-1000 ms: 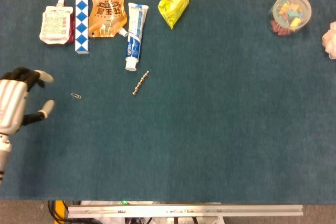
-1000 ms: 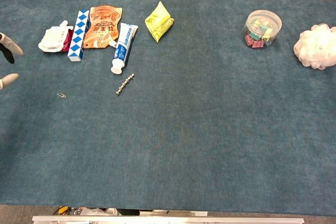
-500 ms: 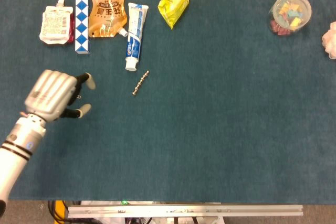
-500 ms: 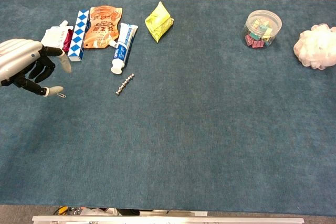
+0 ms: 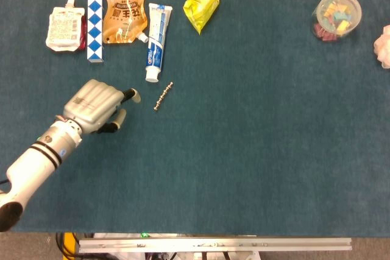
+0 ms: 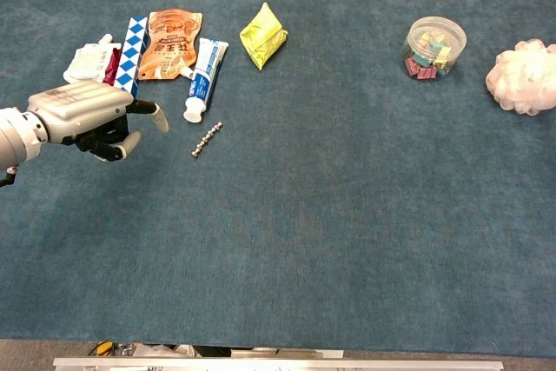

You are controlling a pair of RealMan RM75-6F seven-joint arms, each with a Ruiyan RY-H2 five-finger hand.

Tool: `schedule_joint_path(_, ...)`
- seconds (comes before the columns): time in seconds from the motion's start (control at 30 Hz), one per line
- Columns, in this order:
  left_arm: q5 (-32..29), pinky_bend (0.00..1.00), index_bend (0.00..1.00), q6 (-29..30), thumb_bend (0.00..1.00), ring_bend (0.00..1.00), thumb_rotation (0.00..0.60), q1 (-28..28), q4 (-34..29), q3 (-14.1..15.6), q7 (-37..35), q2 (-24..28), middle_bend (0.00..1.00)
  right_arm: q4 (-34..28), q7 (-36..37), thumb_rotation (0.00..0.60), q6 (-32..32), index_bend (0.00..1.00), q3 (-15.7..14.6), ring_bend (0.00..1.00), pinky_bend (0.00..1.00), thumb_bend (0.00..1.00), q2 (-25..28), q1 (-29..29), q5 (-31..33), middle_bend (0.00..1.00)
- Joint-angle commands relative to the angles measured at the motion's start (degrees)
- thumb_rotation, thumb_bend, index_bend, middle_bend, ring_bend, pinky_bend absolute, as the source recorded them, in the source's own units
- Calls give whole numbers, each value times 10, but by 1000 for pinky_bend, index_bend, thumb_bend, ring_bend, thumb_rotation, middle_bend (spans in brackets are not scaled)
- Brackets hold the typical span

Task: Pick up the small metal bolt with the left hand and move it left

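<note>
The small metal bolt (image 5: 163, 95) (image 6: 207, 139) lies flat on the blue cloth, slanted, just below the cap of the toothpaste tube (image 5: 156, 41) (image 6: 202, 78). My left hand (image 5: 96, 106) (image 6: 91, 113) hovers a short way to the left of the bolt, apart from it. Its fingers point right toward the bolt, with thumb and forefinger spread and nothing between them. The right hand shows in neither view.
Along the far left edge lie a white pouch (image 5: 64, 28), a blue-white checked stick (image 5: 94, 20), an orange pouch (image 5: 124, 6) and a yellow packet (image 5: 203, 3). A clear tub of clips (image 5: 337, 14) and a white puff (image 6: 524, 77) sit far right.
My left hand has travelled right from the table's left edge to just left of the bolt, covering the small paper clip. The bolt has not moved.
</note>
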Motion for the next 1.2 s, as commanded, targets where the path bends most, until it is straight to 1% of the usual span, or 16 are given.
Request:
schedule_joint_path(0.03,-35,968,225,-24,683,954,509,-25,3,4,36,-8,985,0,-1,600,0,487,0,391,414,369,0,0,0,449)
schedule_joint_path(0.07,-46,968,209,-29,692,955,494,-31,3,4,46,-10,986,-1,-1,600,0,488,0,391,414,369,0,1,0,449)
schedule_joint_path(0.2,-98,970,176,-38,718,959,397,-55,10,3,72,-26,989,-1,-2,600,0,488,-1,391,414,369,-1,0,0,448)
schedule_joint_path(0.37,-134,974,173,-44,720,962,364,-78,22,5,85,-45,993,-1,-3,600,1,488,-1,391,414,369,-1,-1,2,449)
schedule_joint_path(0.67,-179,976,174,-44,720,964,365,-113,52,15,102,-79,996,-1,0,600,8,488,-3,391,414,369,2,-6,3,449)
schedule_joint_path(1.2,-247,976,175,-40,720,964,361,-150,96,35,114,-110,997,-2,2,600,14,488,-5,393,414,369,4,-13,5,449)
